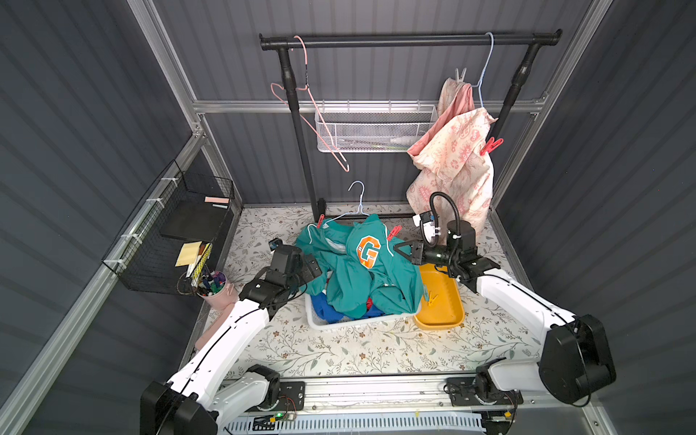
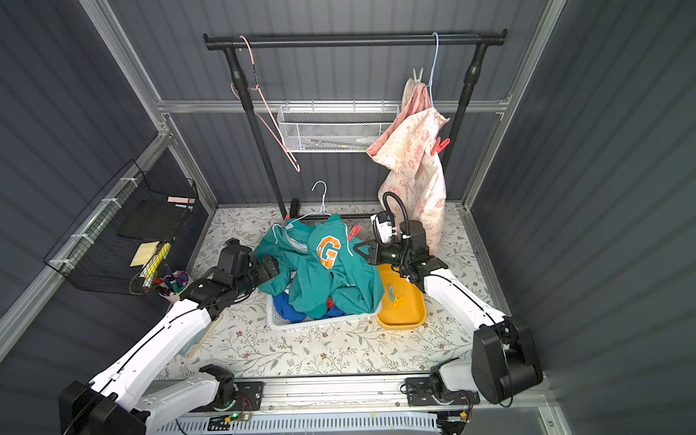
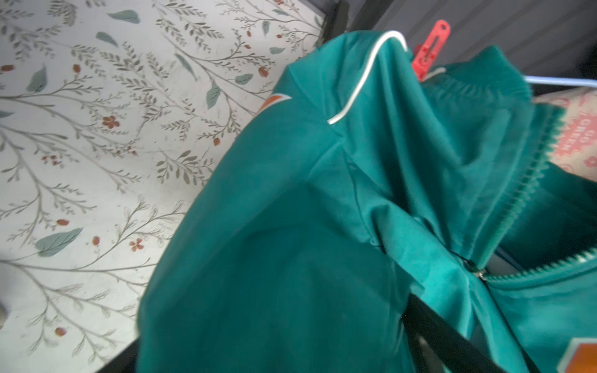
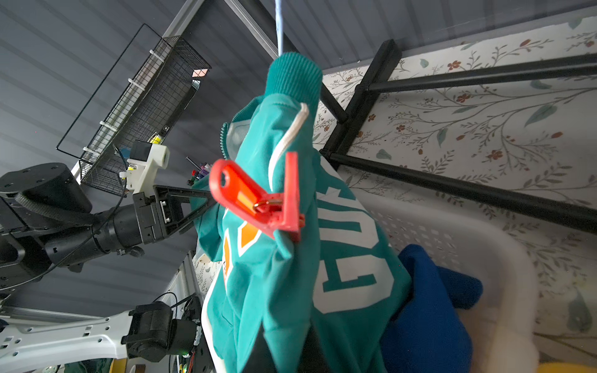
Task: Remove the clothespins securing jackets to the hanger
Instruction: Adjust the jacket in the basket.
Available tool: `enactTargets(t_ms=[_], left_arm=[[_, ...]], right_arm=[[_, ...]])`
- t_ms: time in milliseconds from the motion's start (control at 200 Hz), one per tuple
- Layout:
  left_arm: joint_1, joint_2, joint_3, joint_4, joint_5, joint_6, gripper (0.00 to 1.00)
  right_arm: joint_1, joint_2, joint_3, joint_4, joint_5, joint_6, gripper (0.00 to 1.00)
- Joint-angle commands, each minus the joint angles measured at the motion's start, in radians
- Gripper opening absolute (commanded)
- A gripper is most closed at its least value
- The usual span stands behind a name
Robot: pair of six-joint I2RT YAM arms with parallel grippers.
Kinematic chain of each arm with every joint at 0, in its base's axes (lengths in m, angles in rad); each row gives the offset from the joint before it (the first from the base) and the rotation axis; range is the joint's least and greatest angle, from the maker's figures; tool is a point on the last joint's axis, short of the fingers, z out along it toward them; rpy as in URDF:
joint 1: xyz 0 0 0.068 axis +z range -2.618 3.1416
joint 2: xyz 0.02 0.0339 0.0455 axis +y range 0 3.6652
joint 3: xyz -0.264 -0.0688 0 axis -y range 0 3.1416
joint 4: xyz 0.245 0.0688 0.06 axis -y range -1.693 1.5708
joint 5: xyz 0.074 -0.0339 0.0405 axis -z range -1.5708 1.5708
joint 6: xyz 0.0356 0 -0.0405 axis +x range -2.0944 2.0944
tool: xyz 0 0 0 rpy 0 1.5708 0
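Two pins (image 2: 397,298) lie in the tray (image 1: 448,316) — four left: two red pins (image 1: 394,232) on the teal jacket (image 1: 361,278), two on the cream jacket (image 1: 455,165). Right gripper (image 1: 396,246) clenched, left gripper (image 1: 313,268) gaping.

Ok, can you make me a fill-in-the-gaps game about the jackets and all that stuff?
1. The big orange letter on the teal jacket is ___.
2. The empty hanger on the rail is coloured ___.
3. The tray beside the white basket is coloured ___.
4. The garment under the teal jacket in the basket is coloured ___.

Missing words: G, pink, yellow, blue.
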Motion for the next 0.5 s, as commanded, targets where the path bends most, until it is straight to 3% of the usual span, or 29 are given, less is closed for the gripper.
enactTargets(t_ms=[0, 165, 300, 495], left_arm=[[0.009, 0.0, 0.089, -0.13, -0.126, -0.081, 0.99], [0.009, 0.005, 0.167, -0.225, -0.196, -0.089, 0.99], [0.009, -0.081, 0.157, -0.051, -0.101, 0.111, 0.99], [0.009, -0.045, 0.16, -0.01, -0.031, 0.192, 0.98]], right_arm=[[-0.006, 0.008, 0.039, 0.045, -0.008, 0.003, 0.0], [-0.006, 0.019, 0.046, 0.046, -0.024, 0.003, 0.0], [-0.006, 0.034, 0.056, 0.057, -0.038, 0.006, 0.0], [-0.006, 0.022, 0.051, 0.048, -0.042, 0.004, 0.0]])
